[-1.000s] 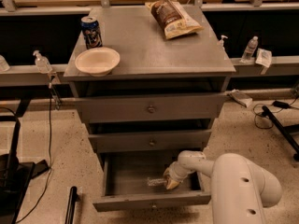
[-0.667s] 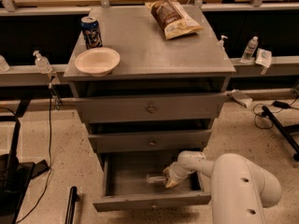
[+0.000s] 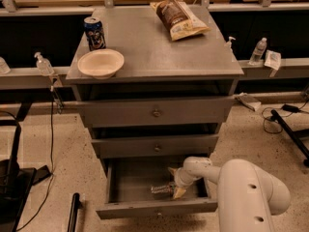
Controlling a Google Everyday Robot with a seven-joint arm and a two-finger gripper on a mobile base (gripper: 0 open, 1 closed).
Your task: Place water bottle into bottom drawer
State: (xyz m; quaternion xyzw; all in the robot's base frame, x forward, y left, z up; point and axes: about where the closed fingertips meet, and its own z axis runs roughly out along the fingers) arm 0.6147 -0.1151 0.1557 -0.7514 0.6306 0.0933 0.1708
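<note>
bottom drawer (image 3: 155,209), gripper (image 3: 175,181) fingers (image 3: 178,193) beside water bottle (image 3: 161,189)

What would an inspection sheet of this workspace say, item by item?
Surface: grey cabinet top, partly occupied.
Job's things: water bottle lies on its side inside the open bottom drawer.
Clutter: blue can, bowl and snack bag on the cabinet top.
Grippers: gripper inside the drawer at the bottle's end, fingers apart; contact cannot be told.
Cables: black cable hangs at left; cables on the floor at right.
Surroundings: pump bottle on the left ledge; small bottle on the right ledge.
</note>
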